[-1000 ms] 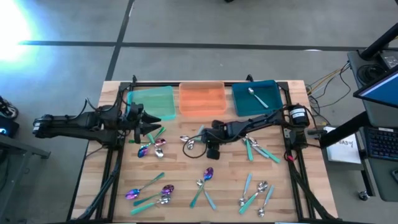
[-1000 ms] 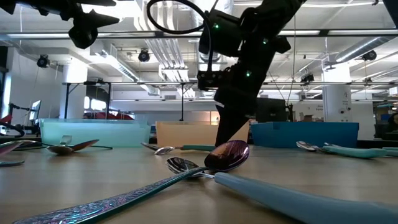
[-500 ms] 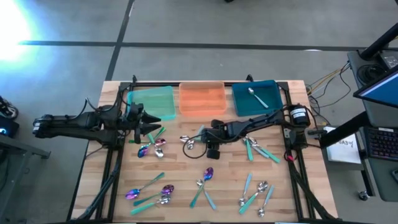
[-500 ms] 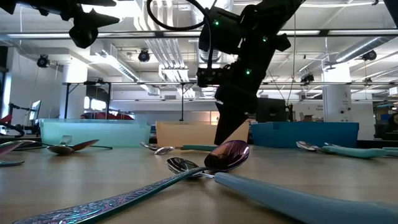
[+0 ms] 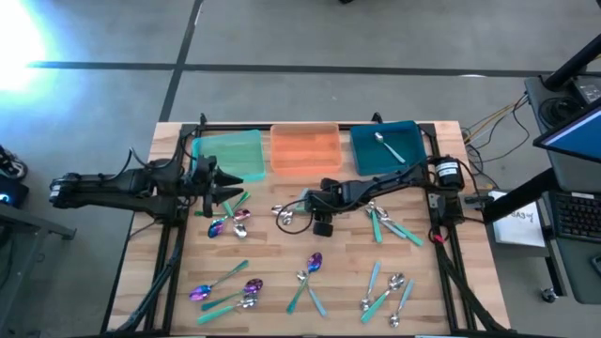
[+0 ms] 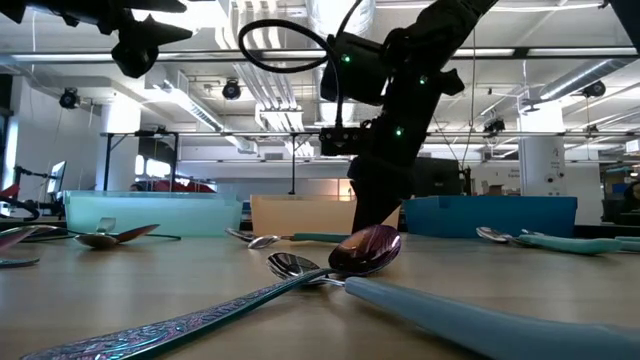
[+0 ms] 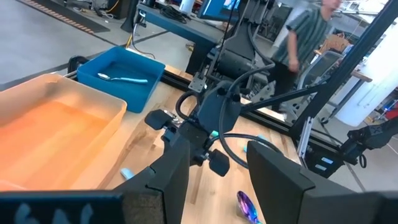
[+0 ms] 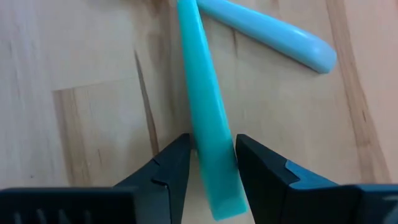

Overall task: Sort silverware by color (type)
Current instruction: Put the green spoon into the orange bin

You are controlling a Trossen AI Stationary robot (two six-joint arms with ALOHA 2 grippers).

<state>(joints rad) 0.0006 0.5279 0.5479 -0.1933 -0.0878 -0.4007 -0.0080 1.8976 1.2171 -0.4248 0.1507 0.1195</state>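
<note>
the right claw (image 8: 211, 162) is low over the middle of the wooden desk (image 5: 272, 263), just in front of the orange tray (image 5: 304, 150). its fingers (image 8: 261, 168) straddle the teal handle (image 8: 208, 124) of a spoon lying flat, close against both sides, though a firm clench cannot be told. the left claw (image 5: 228, 188) hangs released above the desk's left side, near the green tray (image 5: 228, 153). other spoons (image 5: 225, 286) lie scattered across the near desk; one silver spoon (image 5: 388, 146) sits in the blue tray (image 5: 362, 155).
</note>
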